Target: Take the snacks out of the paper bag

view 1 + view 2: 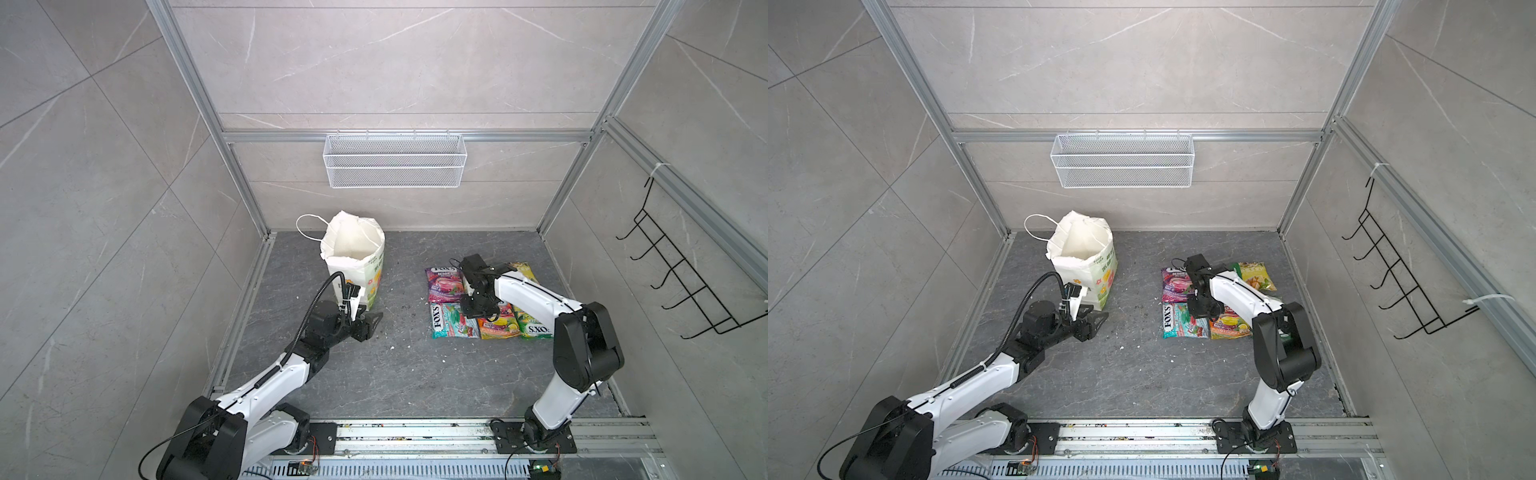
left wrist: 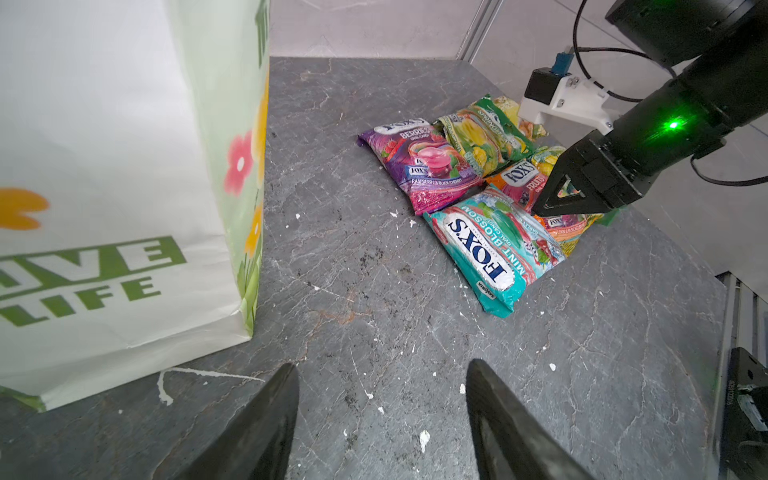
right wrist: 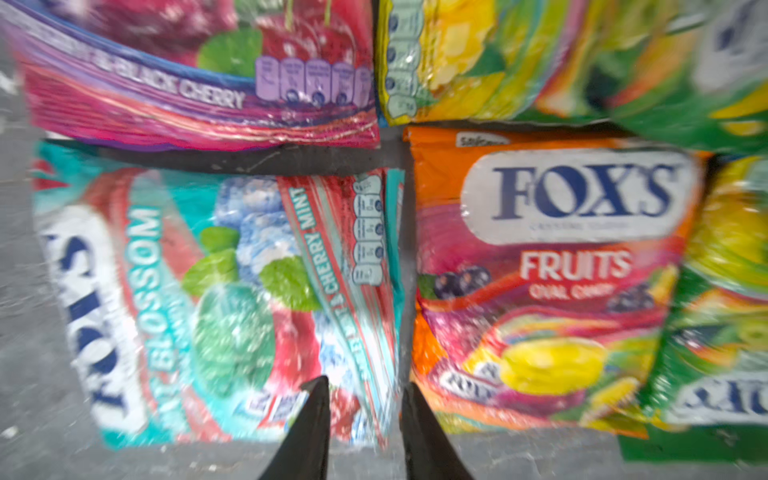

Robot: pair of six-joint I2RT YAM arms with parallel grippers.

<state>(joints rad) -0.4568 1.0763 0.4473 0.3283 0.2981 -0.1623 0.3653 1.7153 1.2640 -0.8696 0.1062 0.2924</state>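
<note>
The paper bag (image 1: 353, 249) stands upright and open at the back left; only white paper shows inside it. Its "LIFE" side (image 2: 104, 187) fills part of the left wrist view. My left gripper (image 1: 368, 322) hovers beside the bag, open and empty (image 2: 382, 370). Several snacks lie flat in a cluster on the right: purple (image 1: 444, 284), teal (image 1: 451, 326), orange (image 1: 498, 326), yellow-green (image 1: 536, 326) and yellow (image 1: 521, 268). My right gripper (image 1: 484, 309) points down over them. Its jaws (image 3: 365, 382) stand a little apart astride the teal pouch's edge (image 3: 208, 291), beside the orange pouch (image 3: 540, 270).
A white wire mesh basket (image 1: 395, 160) hangs on the back wall. A black wire hook rack (image 1: 685, 282) is on the right wall. An aluminium rail (image 1: 415, 432) carries both arm bases at the front. White crumbs dot the dark slate floor (image 1: 395, 374).
</note>
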